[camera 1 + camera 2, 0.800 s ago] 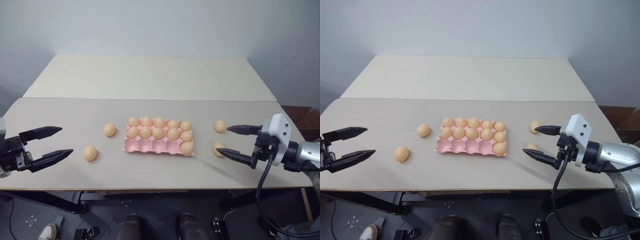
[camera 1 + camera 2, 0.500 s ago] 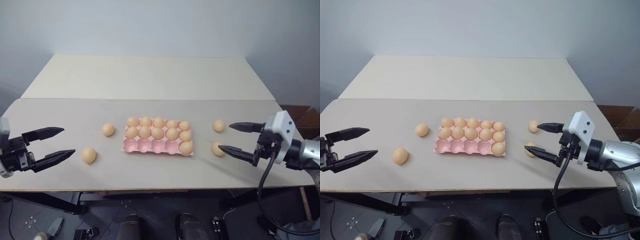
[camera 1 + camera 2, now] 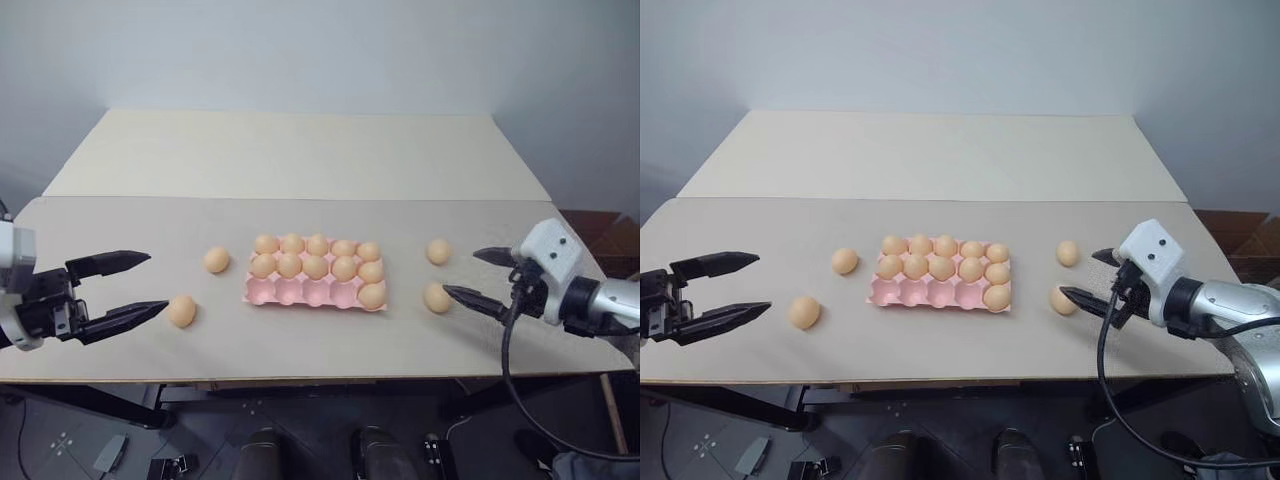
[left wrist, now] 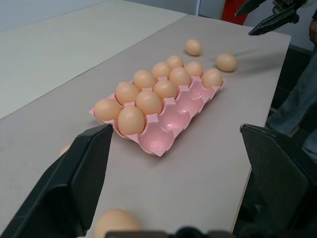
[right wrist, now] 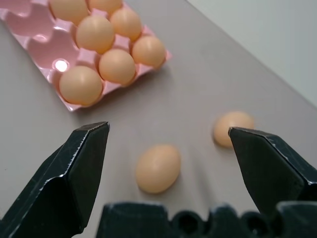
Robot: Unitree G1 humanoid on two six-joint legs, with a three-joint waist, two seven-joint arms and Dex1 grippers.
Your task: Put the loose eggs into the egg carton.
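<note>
The pink egg carton sits at the frame's center, its nearest row mostly empty. Four loose eggs lie on the table: two left of it, two right. The left gripper at lower left and the right gripper at right gape wide, holding nothing.
</note>
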